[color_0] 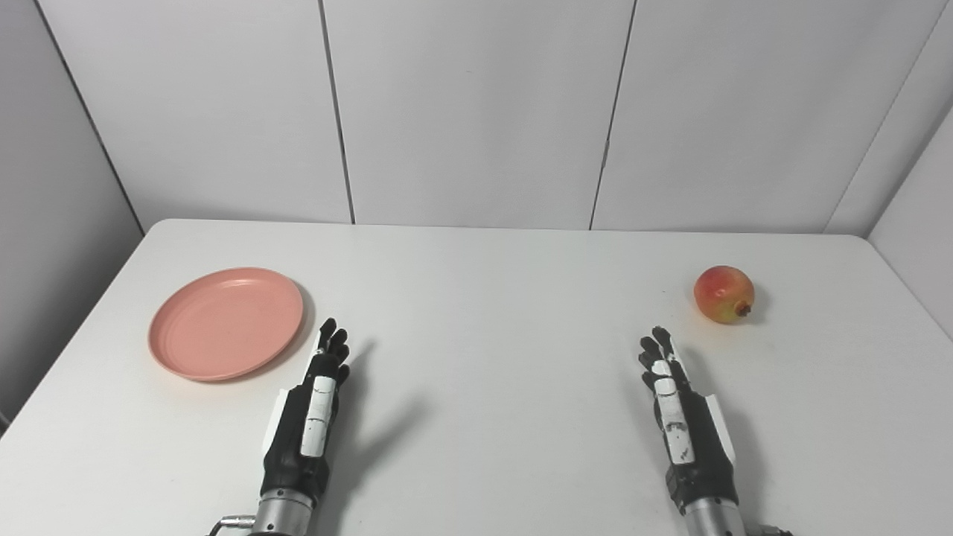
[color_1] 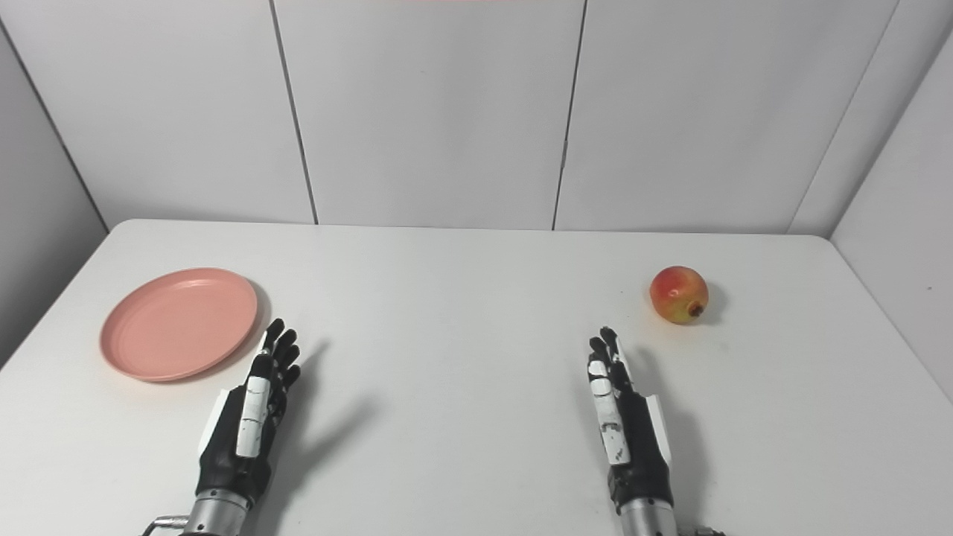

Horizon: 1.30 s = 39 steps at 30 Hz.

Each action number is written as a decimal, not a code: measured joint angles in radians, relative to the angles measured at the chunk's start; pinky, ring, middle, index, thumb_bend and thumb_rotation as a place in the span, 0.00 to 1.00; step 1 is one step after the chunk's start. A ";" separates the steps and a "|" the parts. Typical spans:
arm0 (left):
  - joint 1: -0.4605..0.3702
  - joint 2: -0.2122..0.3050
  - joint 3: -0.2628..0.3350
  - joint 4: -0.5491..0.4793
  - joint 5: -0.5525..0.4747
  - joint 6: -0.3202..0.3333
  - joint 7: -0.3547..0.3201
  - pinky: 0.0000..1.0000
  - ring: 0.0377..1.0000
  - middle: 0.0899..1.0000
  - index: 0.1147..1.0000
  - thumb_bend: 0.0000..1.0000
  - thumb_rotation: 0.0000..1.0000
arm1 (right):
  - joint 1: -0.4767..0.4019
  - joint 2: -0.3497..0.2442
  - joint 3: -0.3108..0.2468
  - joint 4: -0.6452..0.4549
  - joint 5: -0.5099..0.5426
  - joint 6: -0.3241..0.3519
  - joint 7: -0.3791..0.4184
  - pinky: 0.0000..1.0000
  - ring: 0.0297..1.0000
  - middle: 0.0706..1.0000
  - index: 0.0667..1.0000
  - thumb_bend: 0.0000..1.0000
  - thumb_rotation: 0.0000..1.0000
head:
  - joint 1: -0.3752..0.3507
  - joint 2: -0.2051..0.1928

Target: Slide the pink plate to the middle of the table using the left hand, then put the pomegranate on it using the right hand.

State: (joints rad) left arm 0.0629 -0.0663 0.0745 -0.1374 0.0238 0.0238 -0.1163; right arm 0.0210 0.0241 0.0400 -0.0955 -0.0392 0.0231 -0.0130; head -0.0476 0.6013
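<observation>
Here nothing of the task is done yet, by the look of it: the pink plate point(color_0: 225, 323) lies flat and bare on the left part of the white table point(color_0: 491, 313), well left of the table's middle. Just right of the plate and a little nearer the robot, the left hand point(color_0: 309, 417) rests edge-up with its fingers stretched forward, holding nothing; its fingertips lie close beside the plate's near-right rim, apparently not touching. This hand is plainly the nearer one, and the plate lies to its left and slightly ahead, so the slide would have to carry the plate rightward. Far right of the plate, the right hand point(color_0: 681, 417) waits the same way, extended and empty. The pomegranate point(color_0: 724, 295) sits on the table ahead and right of that hand, near it yet apart.
</observation>
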 measured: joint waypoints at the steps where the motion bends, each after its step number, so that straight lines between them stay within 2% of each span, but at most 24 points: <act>1: 0.000 0.000 0.000 0.000 0.000 0.000 0.002 1.00 1.00 1.00 1.00 0.86 1.00 | 0.000 0.000 0.000 0.000 -0.002 -0.001 0.000 1.00 0.96 0.96 0.98 0.70 1.00 | 0.000 0.000; 6: 0.000 0.000 0.000 0.000 0.000 -0.001 0.003 1.00 1.00 1.00 1.00 0.86 1.00 | 0.000 -0.002 0.003 0.003 -0.004 -0.029 0.000 0.99 0.96 0.96 0.98 0.67 1.00 | 0.002 0.008; 16: 0.000 0.000 -0.002 -0.002 0.009 -0.001 0.022 1.00 1.00 1.00 1.00 0.85 1.00 | -0.004 -0.008 0.004 0.008 -0.004 -0.029 0.001 0.98 0.96 0.96 0.97 0.68 1.00 | 0.006 0.002; 22: 0.000 0.000 -0.003 -0.001 0.022 -0.002 0.025 1.00 1.00 1.00 1.00 0.83 1.00 | -0.005 -0.011 0.004 0.009 -0.004 -0.030 0.001 0.97 0.96 0.96 0.97 0.65 1.00 | 0.003 0.006; 26: 0.000 0.000 -0.002 -0.001 0.021 -0.002 0.025 1.00 1.00 1.00 1.00 0.83 1.00 | -0.005 -0.011 0.005 0.009 -0.005 -0.033 0.000 0.97 0.96 0.96 0.98 0.68 1.00 | 0.003 0.008; 33: 0.000 0.000 -0.002 -0.001 0.021 -0.002 0.025 1.00 1.00 1.00 1.00 0.84 1.00 | -0.005 -0.010 0.006 0.012 -0.032 -0.075 -0.004 0.96 0.97 0.97 0.97 0.67 1.00 | 0.003 0.006; 39: 0.000 0.000 -0.001 0.000 0.021 -0.002 0.025 1.00 1.00 1.00 1.00 0.84 1.00 | -0.007 -0.007 0.005 0.015 -0.037 -0.077 -0.004 0.96 0.97 0.97 0.95 0.66 1.00 | 0.000 0.006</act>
State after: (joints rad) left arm 0.0627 -0.0664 0.0738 -0.1377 0.0450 0.0223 -0.0914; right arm 0.0141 0.0167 0.0452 -0.0800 -0.0763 -0.0544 -0.0174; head -0.0475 0.6074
